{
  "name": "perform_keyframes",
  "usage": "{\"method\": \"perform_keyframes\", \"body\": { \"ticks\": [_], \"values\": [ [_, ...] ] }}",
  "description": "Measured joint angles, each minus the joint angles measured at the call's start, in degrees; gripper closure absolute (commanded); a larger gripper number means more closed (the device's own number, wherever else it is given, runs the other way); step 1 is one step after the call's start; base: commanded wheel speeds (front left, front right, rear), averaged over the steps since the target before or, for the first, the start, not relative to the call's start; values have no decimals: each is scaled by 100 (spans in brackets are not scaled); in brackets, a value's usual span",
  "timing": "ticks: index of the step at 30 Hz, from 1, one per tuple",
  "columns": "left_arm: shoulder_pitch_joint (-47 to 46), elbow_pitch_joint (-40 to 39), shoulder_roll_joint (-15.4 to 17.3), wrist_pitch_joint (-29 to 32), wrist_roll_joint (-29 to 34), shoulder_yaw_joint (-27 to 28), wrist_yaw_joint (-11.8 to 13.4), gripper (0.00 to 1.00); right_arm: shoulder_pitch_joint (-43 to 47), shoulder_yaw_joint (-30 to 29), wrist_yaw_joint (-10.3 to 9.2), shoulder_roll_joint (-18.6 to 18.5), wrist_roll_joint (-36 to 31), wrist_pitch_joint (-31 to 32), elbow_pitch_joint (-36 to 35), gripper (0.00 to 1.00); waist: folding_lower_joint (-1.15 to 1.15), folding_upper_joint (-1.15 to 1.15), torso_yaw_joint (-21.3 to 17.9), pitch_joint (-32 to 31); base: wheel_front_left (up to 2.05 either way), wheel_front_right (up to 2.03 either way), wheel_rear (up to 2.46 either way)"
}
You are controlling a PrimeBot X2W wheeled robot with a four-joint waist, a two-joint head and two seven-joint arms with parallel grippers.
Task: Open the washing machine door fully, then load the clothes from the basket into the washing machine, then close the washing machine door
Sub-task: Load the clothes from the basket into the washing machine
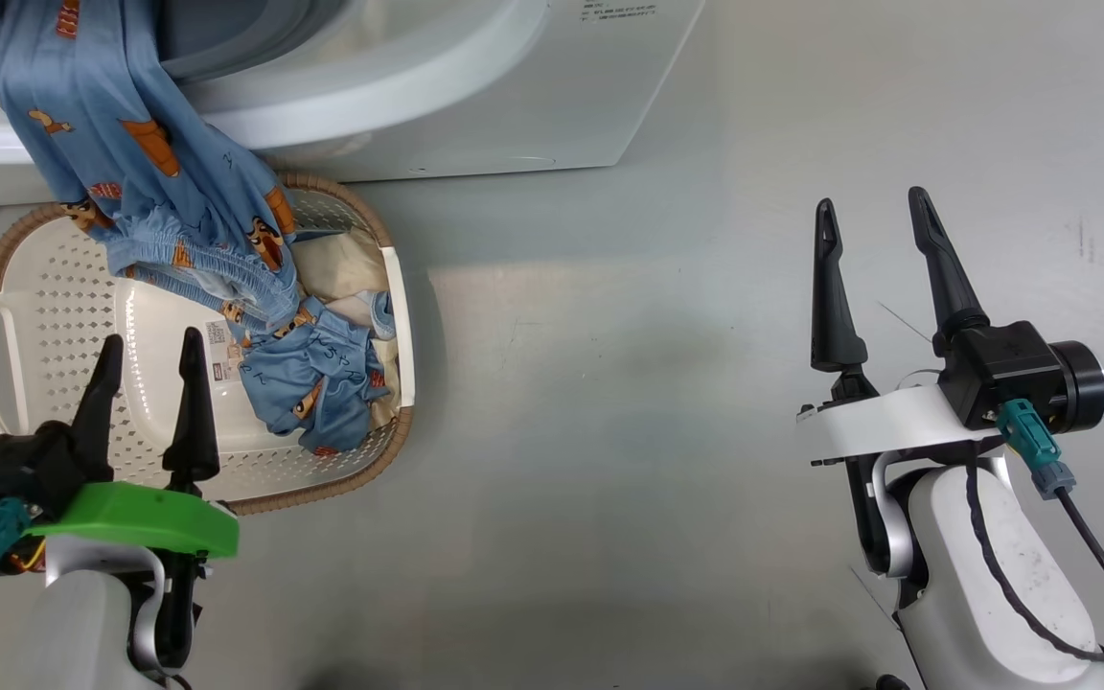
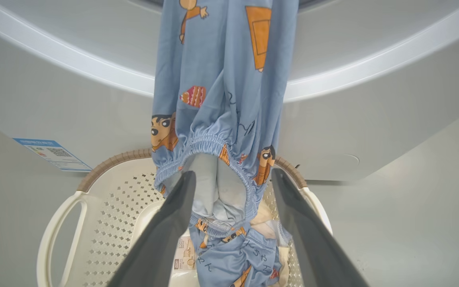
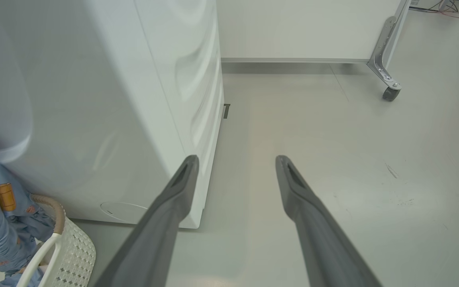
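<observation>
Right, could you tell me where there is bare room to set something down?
Bare floor lies between the basket and the right end effector. The basket's left half is free; its right half is crowded with clothes.

The basket point(image 1: 44, 287) before the washing machine point(image 1: 514, 105)
The clothes point(image 1: 130, 163) hang from its mouth into the basket, on the floor point(image 1: 609, 383).

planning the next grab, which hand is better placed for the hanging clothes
Left. The left hand is open over the basket, aimed at the clothes draped from the washer. The right hand is open over bare floor, well aside.
</observation>
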Motion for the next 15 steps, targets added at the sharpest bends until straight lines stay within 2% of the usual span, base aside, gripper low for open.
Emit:
{"method": "perform_keyframes", "body": {
  "ticks": [15],
  "values": [
    [-491, 686, 123, 1, -287, -523, 0, 0, -4, 71, 0, 2, 4, 0, -63, 0, 0, 0, -83, 205, 0, 0, 0]
  ]
}}
